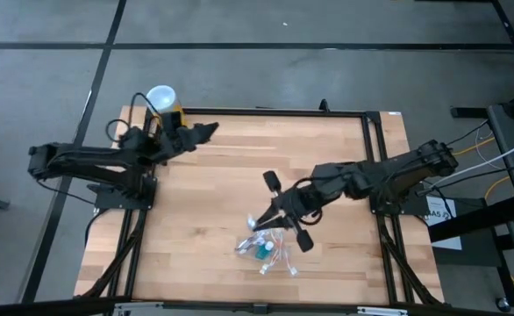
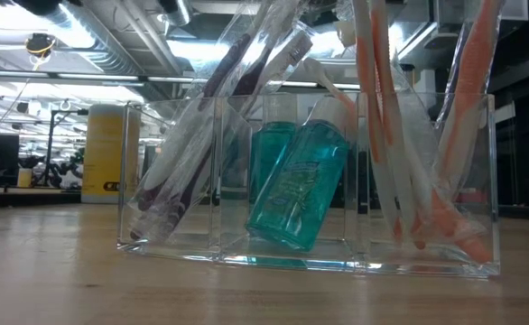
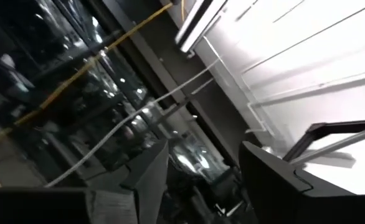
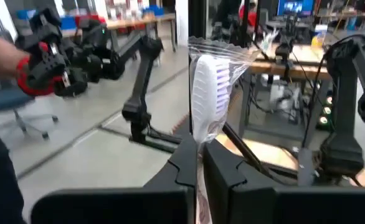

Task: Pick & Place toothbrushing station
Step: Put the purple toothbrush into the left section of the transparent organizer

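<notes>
Moving at the tabletop's far left corner, the left tool is open beside the yellow canister. Rightward, the right tool pinches a wrapped toothbrush upright above the clear holder, apparently for slotting in.

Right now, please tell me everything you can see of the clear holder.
The holder is a clear plastic box, open on top, with three compartments side by side. It stands upright on the wooden table. One end compartment holds purple-ended toothbrushes in clear wrappers, the middle a tilted teal bottle and a second one, the other end orange brushes. From above, the right hand is just beside it.
</notes>
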`<action>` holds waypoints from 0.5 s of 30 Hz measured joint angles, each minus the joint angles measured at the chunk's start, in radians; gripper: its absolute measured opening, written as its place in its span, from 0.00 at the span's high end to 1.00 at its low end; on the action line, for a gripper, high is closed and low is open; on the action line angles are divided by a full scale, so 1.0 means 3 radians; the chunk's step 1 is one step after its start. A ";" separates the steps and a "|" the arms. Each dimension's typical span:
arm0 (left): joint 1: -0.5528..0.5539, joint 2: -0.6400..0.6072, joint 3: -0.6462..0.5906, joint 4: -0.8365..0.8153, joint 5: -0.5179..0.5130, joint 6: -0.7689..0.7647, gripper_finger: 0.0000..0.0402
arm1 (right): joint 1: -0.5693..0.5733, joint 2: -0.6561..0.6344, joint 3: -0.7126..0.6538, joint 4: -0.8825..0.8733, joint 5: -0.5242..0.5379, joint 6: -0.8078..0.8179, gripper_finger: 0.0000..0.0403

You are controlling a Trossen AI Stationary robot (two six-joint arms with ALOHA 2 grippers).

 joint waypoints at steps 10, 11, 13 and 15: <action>-0.0452 -0.0546 0.0000 -0.0516 -0.0306 0.0408 0.57 | 0.0005 0.0275 -0.0623 0.1251 -0.0084 0.0300 0.98; -0.0521 -0.0545 0.0000 -0.0520 -0.0344 0.0441 0.57 | -0.0015 0.0330 -0.0659 0.1331 -0.0084 0.0336 0.98; -0.0660 -0.0542 0.0000 -0.0519 -0.0448 0.0525 0.57 | -0.0056 0.0410 -0.0734 0.1418 -0.0096 0.0385 0.98; -0.0799 -0.0534 0.0000 -0.0513 -0.0556 0.0617 0.57 | -0.0103 0.0488 -0.0787 0.1541 -0.0114 0.0436 0.98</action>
